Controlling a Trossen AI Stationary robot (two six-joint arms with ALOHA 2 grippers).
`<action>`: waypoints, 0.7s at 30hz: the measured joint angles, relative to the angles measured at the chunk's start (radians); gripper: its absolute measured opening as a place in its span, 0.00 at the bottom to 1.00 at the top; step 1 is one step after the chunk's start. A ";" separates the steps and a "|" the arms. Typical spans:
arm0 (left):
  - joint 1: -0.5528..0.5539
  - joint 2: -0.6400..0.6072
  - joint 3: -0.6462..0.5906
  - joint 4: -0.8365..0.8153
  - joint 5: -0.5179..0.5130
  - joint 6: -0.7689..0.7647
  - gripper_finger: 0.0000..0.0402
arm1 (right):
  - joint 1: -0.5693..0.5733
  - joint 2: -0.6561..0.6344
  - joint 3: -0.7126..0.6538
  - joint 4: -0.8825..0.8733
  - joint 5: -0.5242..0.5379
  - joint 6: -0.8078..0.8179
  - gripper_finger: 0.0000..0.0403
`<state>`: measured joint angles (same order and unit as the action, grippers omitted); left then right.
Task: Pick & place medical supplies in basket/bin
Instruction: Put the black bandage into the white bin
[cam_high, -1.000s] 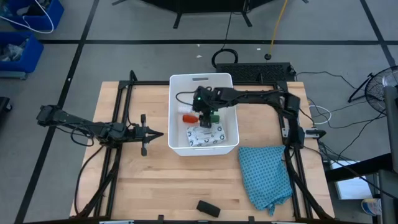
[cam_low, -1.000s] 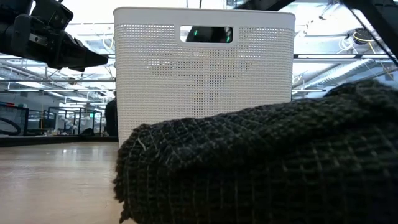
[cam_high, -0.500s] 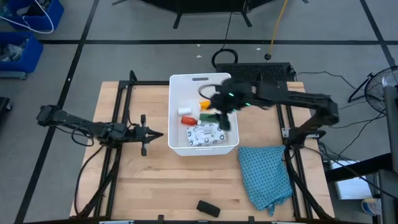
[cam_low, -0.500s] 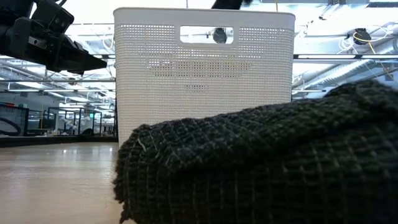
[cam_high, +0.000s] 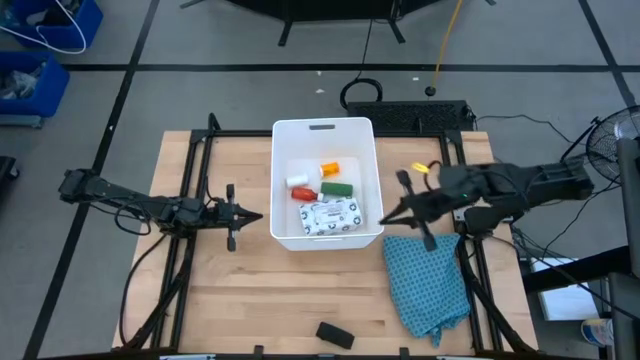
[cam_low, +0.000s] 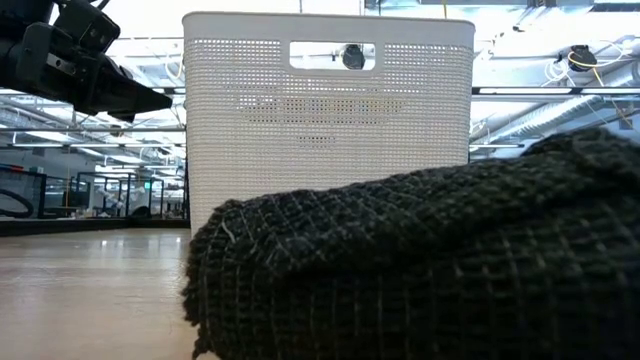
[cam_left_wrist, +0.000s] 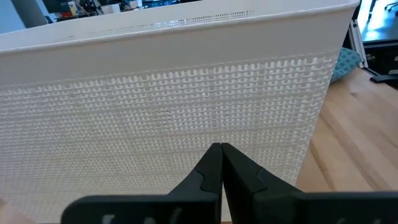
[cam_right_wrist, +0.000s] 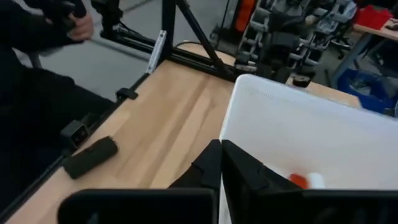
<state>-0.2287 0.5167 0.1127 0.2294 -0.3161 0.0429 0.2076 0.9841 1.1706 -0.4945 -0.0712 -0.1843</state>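
From above, the white bin (cam_high: 325, 183) already holds the orange vial (cam_high: 329, 169), red tube (cam_high: 303, 193), green oblong (cam_high: 336, 187) and printed packet (cam_high: 329, 215); the black oblong (cam_high: 334, 334) and a blue cloth lie on the worktop (cam_high: 230, 290). My right gripper (cam_high: 386, 219) hangs clenched and empty beside the bin. At my left wrist, my left gripper (cam_left_wrist: 220, 148) is pinched shut facing the bin wall.

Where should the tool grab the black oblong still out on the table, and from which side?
Across its narrow middle, from straight above. The black oblong lies flat and alone on the wood near the table's front edge, tilted slightly, with bare table all around it and its long sides free. Turn the jaws square to its long axis. The right tool, shut beside the basket, looks nearer.
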 joint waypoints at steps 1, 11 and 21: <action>0.000 0.000 0.000 0.000 0.000 0.000 0.02 | 0.009 -0.041 -0.060 0.039 0.018 0.022 0.01; 0.000 0.000 0.000 0.000 0.000 0.017 0.02 | 0.009 -0.421 -0.565 0.424 0.071 0.112 0.00; 0.000 0.000 0.000 -0.001 0.000 0.032 0.02 | 0.008 -0.584 -0.791 0.615 0.070 0.152 0.00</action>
<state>-0.2287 0.5167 0.1127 0.2287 -0.3164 0.0753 0.2153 0.3997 0.3798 0.1201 -0.0010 -0.0319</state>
